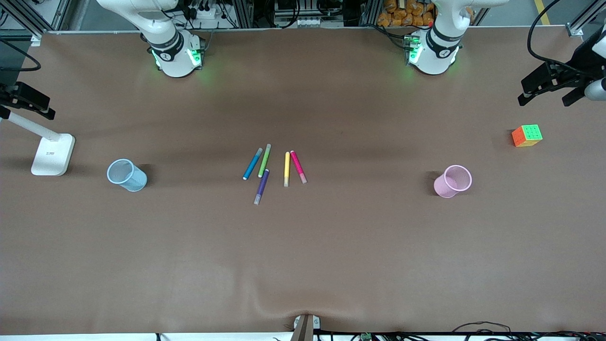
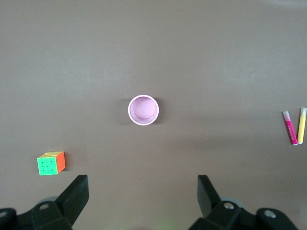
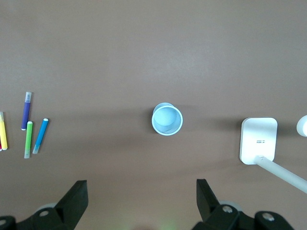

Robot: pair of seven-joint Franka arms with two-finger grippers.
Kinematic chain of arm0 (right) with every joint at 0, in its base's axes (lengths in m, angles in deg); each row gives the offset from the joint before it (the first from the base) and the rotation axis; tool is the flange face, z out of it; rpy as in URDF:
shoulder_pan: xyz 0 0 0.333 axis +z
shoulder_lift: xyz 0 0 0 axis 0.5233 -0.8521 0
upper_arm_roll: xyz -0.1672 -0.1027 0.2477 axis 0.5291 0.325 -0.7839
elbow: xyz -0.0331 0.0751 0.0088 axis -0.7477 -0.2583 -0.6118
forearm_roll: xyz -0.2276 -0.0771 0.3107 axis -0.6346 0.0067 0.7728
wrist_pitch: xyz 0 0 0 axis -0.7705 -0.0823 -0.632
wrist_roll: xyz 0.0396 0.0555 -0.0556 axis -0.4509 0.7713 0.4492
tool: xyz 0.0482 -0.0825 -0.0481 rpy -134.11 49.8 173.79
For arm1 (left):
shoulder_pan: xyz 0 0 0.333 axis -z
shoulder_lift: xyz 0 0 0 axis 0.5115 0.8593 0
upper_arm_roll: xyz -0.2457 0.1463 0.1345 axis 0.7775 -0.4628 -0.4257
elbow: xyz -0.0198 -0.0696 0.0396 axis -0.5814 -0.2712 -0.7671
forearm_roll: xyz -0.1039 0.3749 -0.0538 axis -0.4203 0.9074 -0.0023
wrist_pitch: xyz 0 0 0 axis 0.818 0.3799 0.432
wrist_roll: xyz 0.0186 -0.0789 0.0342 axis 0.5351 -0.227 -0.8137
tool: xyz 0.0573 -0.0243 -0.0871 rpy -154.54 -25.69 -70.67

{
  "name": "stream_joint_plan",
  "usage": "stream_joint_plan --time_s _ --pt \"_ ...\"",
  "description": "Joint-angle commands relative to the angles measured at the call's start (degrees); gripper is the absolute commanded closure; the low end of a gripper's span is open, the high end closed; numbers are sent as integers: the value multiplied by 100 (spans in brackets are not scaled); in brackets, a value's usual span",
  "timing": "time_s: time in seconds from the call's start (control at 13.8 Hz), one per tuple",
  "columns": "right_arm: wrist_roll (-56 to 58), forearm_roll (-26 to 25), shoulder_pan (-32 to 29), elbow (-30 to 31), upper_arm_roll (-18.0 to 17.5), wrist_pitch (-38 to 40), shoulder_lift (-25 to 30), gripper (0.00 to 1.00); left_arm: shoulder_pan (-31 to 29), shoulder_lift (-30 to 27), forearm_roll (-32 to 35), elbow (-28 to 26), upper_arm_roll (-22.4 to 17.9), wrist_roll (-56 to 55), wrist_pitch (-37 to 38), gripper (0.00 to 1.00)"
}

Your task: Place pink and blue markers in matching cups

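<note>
Your left gripper (image 2: 143, 201) hangs high w/ jaws wide, nothing held; pink cup (image 2: 143, 109) sits upright on the table below, centred ahead of the gap. Pink marker (image 2: 290, 127) lies well off to one side, beside the yellow pen (image 2: 301, 125). Right gripper (image 3: 142, 201) likewise high, jaws wide; blue cup (image 3: 167, 119) centred ahead of them, blue marker (image 3: 41, 135) well aside by the green pen (image 3: 28, 139) and purple pen (image 3: 26, 110).

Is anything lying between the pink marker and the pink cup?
Nothing visible does. Bare table lies between the pink marker and the pink cup. The yellow marker sits beside it, toward the right arm's end, away from the cup.
</note>
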Motion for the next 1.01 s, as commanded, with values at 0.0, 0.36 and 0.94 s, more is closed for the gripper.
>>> stream_joint_plan --time_s 0.0,0.36,0.94 --pt "-67 91 -58 -135 -17 78 -62 0 34 -39 104 -27 41 -144 61 0" --pt "-32 91 -23 -135 -17 86 -254 0 34 -4 104 -18 85 -171 61 0" --pt "3 12 -189 -126 -8 183 -650 0 60 400 87 0 726 -1092 8 0"
